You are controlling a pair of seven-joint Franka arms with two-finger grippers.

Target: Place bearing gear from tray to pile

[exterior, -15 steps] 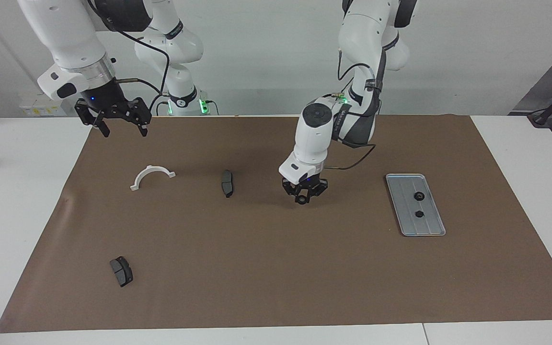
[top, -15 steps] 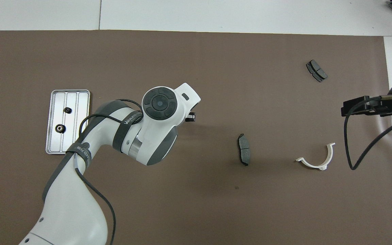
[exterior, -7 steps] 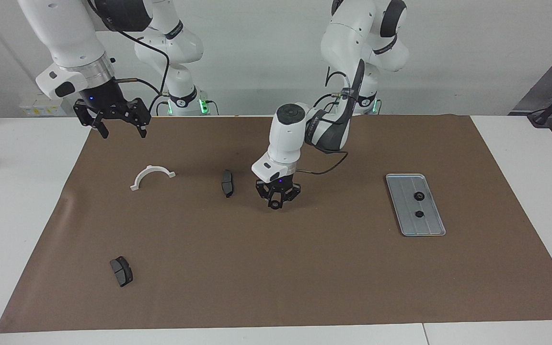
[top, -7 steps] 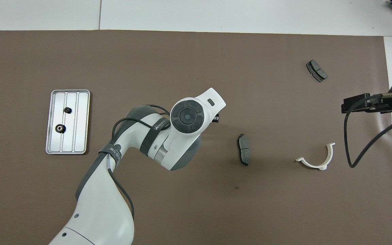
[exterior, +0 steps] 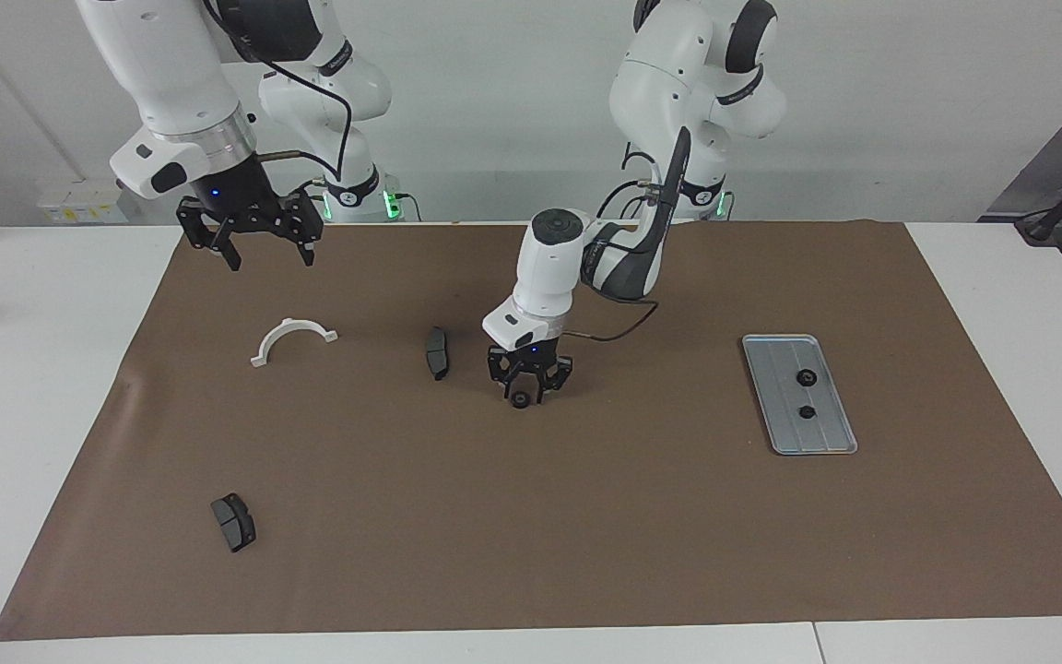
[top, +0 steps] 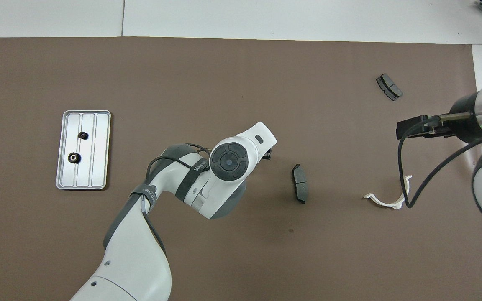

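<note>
My left hand (exterior: 528, 389) is low over the middle of the brown mat (exterior: 586, 516), and one small black gear (exterior: 520, 399) sits right under it, on the mat or almost on it. I judge this to be the setting-down step, but I cannot tell if the hand is clamped on the gear or already apart. The next move, I think, calls for a straight lift and then a trip toward the left arm's end of the desk (exterior: 52, 387), where two more gears (exterior: 807, 377) lie in the tray (exterior: 826, 433). The mat is open all around, with only a dark pad (exterior: 437, 353) near, and my right hand (exterior: 264, 247) is moving in, tips apart, over the mat's edge.
</note>
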